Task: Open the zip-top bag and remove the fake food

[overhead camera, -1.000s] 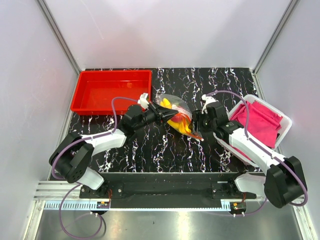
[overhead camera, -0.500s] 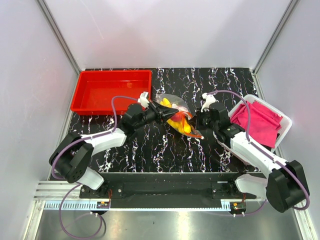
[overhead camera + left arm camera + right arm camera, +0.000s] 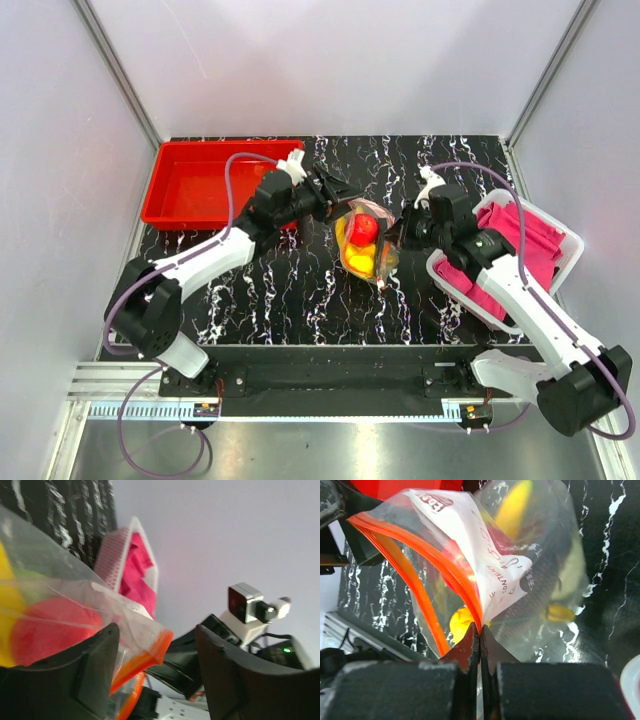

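We see the small clear crinkly zip-top bag at frame centre in the top view, over the black marbled bench and slung between the two claws. We cannot tell if its bottom touches the bench.

The right claw is just right of the bag. In its wrist view the fingers are clenched tight on one lip at the orange-red zip strip.

The left claw is at the bag's upper left. In its wrist view the fingers stand wide apart, so it is released, not pinching. The bag's orange-edged corner sits in the gap against one finger; we cannot tell if it is hooked.

Key relation: the mouth line runs from the left claw, upper left, across to the right claw, and the strip gapes as a loop, so the mouth looks partly open. The belly hangs toward the lower frame.

The fake food is all inside, below the mouth:
- a round red plastic fruit near the top
- yellow pieces lower down
- a dark grey fish shape, seen from the right wrist

We judge that the right arm has the only firm hold. The left is nearest the free lip and would need to close on it. The shallow red plastic tray is at upper left, and the white bin of pink cloth is at right.
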